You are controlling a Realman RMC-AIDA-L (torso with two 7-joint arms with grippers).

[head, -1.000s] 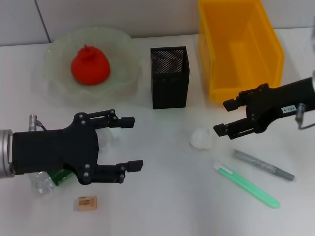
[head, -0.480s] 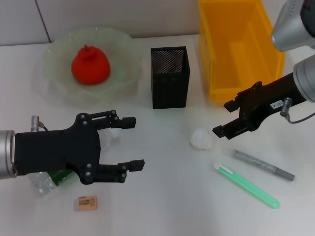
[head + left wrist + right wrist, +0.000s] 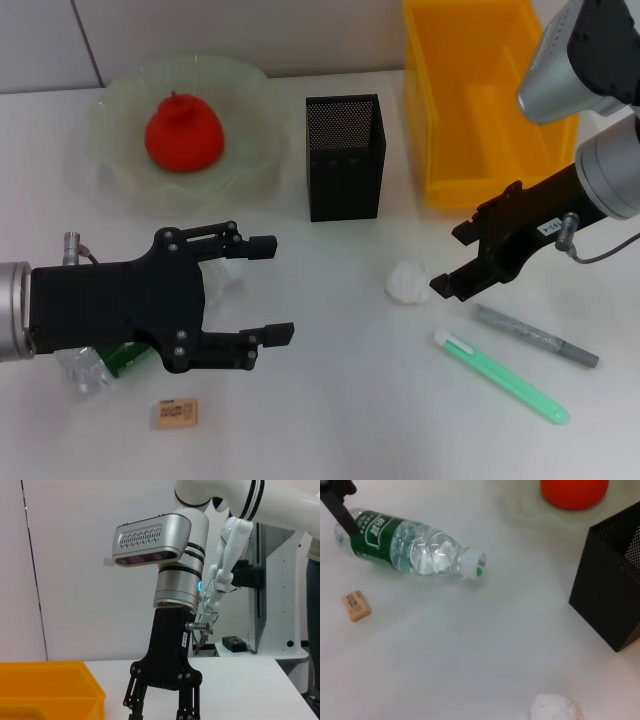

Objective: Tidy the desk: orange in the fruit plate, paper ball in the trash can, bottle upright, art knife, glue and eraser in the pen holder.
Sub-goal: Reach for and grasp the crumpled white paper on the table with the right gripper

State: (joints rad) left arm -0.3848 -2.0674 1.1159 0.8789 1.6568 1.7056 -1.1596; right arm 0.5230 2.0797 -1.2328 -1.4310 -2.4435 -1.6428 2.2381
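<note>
The orange [image 3: 182, 133] lies in the glass fruit plate [image 3: 118, 100] at the back left. A white paper ball [image 3: 408, 283] sits mid-table; my right gripper [image 3: 450, 260] hangs open just to its right, tilted downward. The yellow trash can [image 3: 487, 95] stands behind it. Under my open left gripper [image 3: 270, 290] the bottle [image 3: 410, 543] lies on its side, mostly hidden in the head view. The tan eraser [image 3: 176, 413] rests near the front edge. A green art knife [image 3: 500, 377] and the grey glue [image 3: 536, 336] lie at the front right. The black pen holder [image 3: 344, 157] stands in the middle.
The left wrist view shows the right arm's gripper [image 3: 162, 700] above the table and a corner of the yellow trash can [image 3: 45, 690]. In the right wrist view the pen holder [image 3: 615, 580] and paper ball [image 3: 554, 708] appear close by.
The right arm has lifted its wrist and tipped its gripper downward, edging toward the paper ball. The left gripper has stayed put.
</note>
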